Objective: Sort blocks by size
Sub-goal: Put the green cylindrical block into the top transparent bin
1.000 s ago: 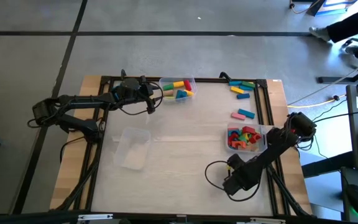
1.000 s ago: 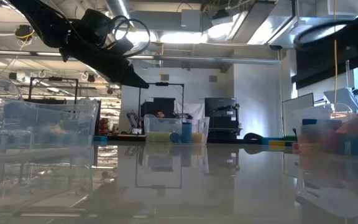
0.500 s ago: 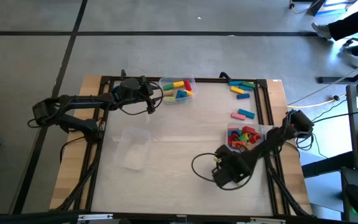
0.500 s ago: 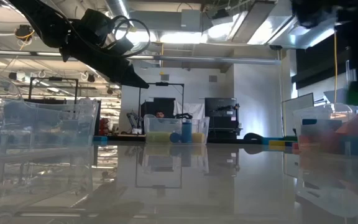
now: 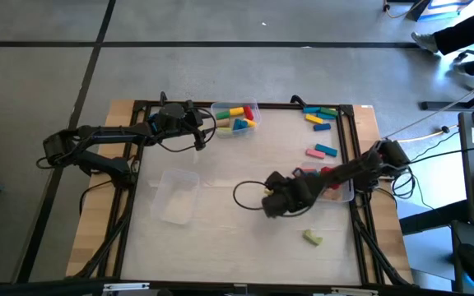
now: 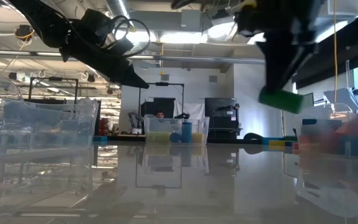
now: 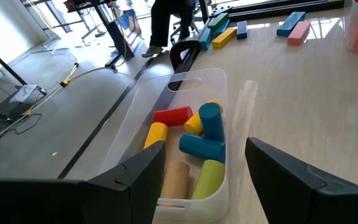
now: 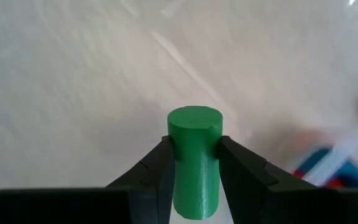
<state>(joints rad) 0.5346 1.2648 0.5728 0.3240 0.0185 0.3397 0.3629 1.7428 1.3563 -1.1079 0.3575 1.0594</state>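
In the right wrist view a green cylinder block (image 8: pixel 194 155) sits between the fingers of my right gripper (image 8: pixel 194 177), which is shut on it. That gripper (image 5: pixel 274 199) hangs over the table's middle, and the cylinder (image 6: pixel 280 99) is well above the tabletop. My left gripper (image 5: pixel 202 128) stands open at the far left, just beside a clear bin (image 5: pixel 235 107) holding red, yellow and blue cylinders (image 7: pixel 204 134). A yellow-green block (image 5: pixel 312 238) lies on the table near the right front. My right gripper pinches the green cylinder's curved side (image 8: pixel 194 171) between its two fingers (image 8: pixel 160 171). The fingers come steeply from above. The cylinder is lifted clear of the table, lying nearly level below the fingers, with one round end (image 8: pixel 194 119) free.
An empty clear bin (image 5: pixel 175 196) stands left of the middle. A bin of mixed blocks (image 5: pixel 341 176) is partly under the right arm. Loose bars lie at the far right (image 5: pixel 319 117) and below them (image 5: pixel 322 150). A black frame (image 5: pixel 354 148) edges the table.
My right gripper has swung from the near right part of the table toward its middle, going left and toward the far edge while rising and turning, with the green cylinder held between its fingers. The yellow-green block now shows where the arm stood before.
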